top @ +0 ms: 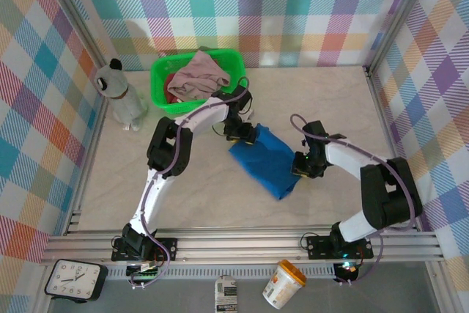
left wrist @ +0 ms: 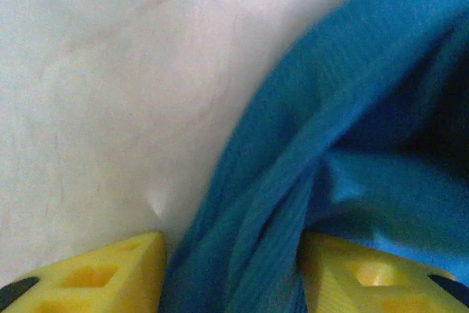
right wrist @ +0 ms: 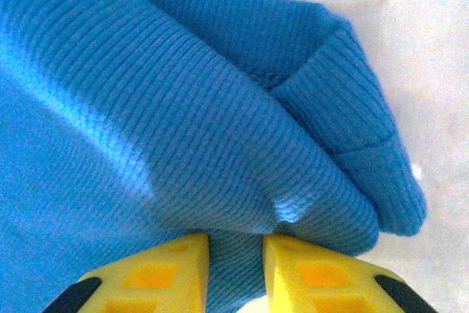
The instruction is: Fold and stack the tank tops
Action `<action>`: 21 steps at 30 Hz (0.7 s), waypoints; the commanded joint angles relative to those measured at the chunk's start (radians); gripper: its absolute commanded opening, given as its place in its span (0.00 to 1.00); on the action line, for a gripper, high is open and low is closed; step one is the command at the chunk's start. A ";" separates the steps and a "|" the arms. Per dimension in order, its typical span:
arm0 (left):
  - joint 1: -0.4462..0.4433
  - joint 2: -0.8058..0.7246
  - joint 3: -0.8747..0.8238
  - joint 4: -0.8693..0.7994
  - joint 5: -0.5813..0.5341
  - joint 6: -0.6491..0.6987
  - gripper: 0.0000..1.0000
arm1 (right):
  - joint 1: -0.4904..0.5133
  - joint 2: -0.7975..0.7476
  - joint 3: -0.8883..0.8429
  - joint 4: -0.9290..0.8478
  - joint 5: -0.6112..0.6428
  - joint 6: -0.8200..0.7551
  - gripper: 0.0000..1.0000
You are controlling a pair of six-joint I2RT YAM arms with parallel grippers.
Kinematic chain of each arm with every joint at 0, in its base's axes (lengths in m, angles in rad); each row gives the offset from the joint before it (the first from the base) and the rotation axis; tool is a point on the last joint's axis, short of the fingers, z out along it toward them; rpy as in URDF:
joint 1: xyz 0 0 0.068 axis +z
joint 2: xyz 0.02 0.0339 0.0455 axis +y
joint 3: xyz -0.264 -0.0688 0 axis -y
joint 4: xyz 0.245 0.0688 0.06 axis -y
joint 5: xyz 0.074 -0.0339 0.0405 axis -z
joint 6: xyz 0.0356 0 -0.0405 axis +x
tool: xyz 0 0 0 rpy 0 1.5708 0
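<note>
Left gripper [left wrist: 231,247] and right gripper [right wrist: 236,241] are part open at the blue tank top [top: 267,159]; tub [top: 284,284] label is showing unreadably small.

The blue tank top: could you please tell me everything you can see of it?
The blue tank top is soft, royal blue rib-knit cloth, folded into a rough slanted rectangle lying on the pale table. Its far left corner bunches between the fingers of the left gripper; the right gripper is part open over a doubled fold at its right edge.
</note>
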 commanded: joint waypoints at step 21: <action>-0.103 -0.300 -0.292 -0.006 -0.157 -0.235 0.53 | -0.013 -0.218 -0.107 0.086 -0.057 0.034 0.61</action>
